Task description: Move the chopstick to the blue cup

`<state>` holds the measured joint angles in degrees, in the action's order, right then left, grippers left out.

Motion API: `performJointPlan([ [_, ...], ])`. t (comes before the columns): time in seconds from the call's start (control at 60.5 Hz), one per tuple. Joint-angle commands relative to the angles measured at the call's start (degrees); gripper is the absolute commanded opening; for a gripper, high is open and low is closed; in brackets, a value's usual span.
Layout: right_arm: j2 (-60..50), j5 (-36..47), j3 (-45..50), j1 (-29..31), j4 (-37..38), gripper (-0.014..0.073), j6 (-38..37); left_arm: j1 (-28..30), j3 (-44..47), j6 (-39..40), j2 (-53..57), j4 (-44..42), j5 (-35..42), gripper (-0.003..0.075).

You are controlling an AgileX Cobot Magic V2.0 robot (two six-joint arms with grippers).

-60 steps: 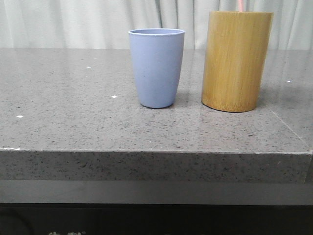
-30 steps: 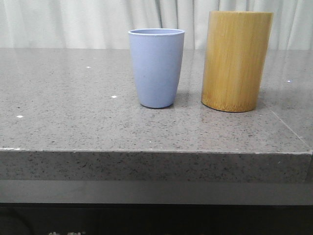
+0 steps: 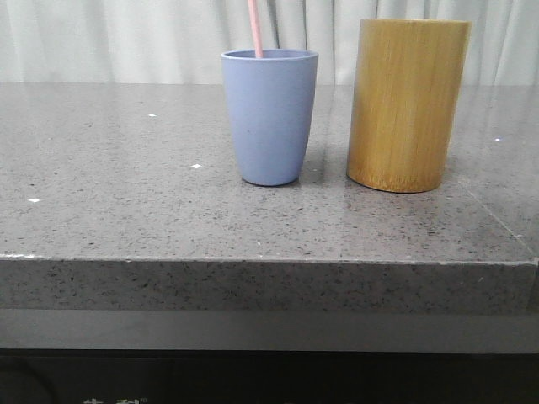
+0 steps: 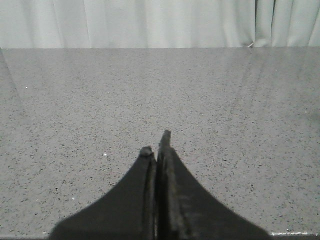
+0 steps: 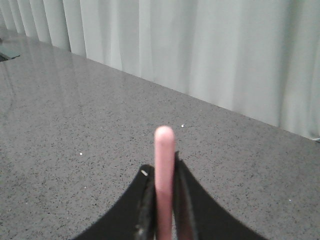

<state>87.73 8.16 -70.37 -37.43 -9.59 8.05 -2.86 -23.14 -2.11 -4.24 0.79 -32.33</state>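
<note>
On my front camera I see the blue cup point(image 3: 270, 116) standing upright on the grey speckled stone surface point(image 3: 126, 194). One pale pink chopstick point(image 3: 254, 29) comes down from above the picture edge and its lower part goes behind the rim of the blue cup, at the left half of the opening. It is a little tilted, the top leaning to the left. I cannot tell from this view how deep it is inside the cup. Just beside the cup, on its right, stands the taller bamboo cylinder holder point(image 3: 408, 105), not touching it. A pale curtain point(image 3: 126, 38) hangs behind the surface.

On my right wrist camera the right gripper point(image 5: 161, 197) has its two black fingers point(image 5: 146, 200) pressed close on the chopstick point(image 5: 164, 175), one on each side. The rounded pink end of the stick rises above the fingertips. The cup does not appear in this view, only the surface beyond the gripper and the curtain.

On my left wrist camera the left gripper point(image 4: 156, 150) has its fingers together, with only a thin line between them, and it holds nothing. In front of it is only the bare stone surface, then the curtain. Neither gripper shows in the front camera.
</note>
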Motion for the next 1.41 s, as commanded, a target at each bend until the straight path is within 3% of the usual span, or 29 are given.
performJointPlan([
  [0.0,-2.3,4.5,-1.9,0.0,0.4,0.0185,0.7,0.0,-1.3,0.5,-0.6,0.4,4.9,-0.0019],
  [0.165,-3.1,3.8,-1.9,0.0,0.4,0.0218,0.7,0.0,-1.3,0.5,-0.6,0.4,4.9,-0.0019],
  [0.314,-6.0,-2.5,-3.6,0.4,0.4,0.0208,0.7,0.0,-1.3,0.5,-0.6,0.4,4.9,-0.0019],
  [0.612,-10.6,-28.0,-13.5,8.6,0.4,-0.0092,0.7,0.0,-1.3,0.5,-0.6,0.4,4.9,-0.0019],
  [0.893,-16.2,-41.8,-12.7,22.1,0.4,-0.0084,0.7,0.0,-1.3,0.5,-0.6,0.4,4.9,-0.0019],
  [1.125,-28.4,-40.2,3.2,33.3,0.4,-0.0088,0.7,0.0,-1.3,0.5,-0.6,0.4,4.9,-0.0019],
  [1.389,-45.3,-28.2,28.0,34.7,-3.2,-0.0088,0.7,0.0,-1.3,0.5,-0.6,0.4,4.9,-0.0019],
])
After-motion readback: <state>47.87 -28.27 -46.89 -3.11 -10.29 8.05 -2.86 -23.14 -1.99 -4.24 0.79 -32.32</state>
